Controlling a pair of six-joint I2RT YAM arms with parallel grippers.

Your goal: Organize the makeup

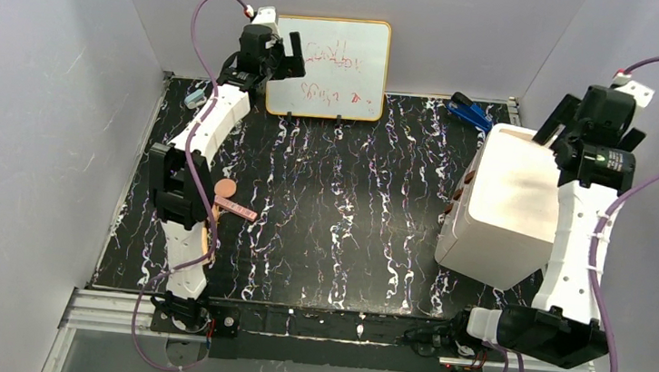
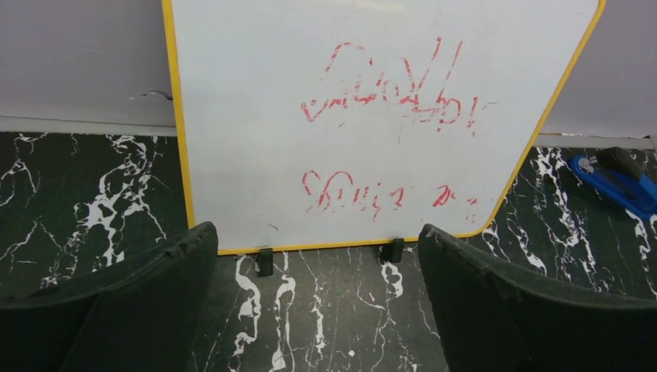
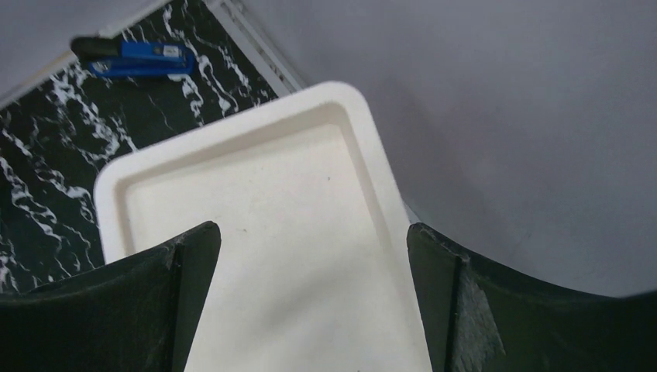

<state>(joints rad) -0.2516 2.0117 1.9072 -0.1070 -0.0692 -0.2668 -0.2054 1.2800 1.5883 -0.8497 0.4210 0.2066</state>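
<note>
— well, how many makeup pieces show?
— one round peach puff [image 1: 227,187] and one pink palette [image 1: 237,208], just beside each other on the table [image 1: 342,205] by the left arm.
— containers?
— one white bin [image 1: 501,212] at right; it's empty.
— claws?
— left claw [image 2: 318,240] and right claw [image 3: 314,232] both gape wide, holding nothing.

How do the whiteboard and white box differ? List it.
The whiteboard is a thin panel with a yellow rim; the white box is bulky. The whiteboard bears red scribbles; the box is plain. The whiteboard stands upright at the rear; the box sits at the right. Both are white.
</note>
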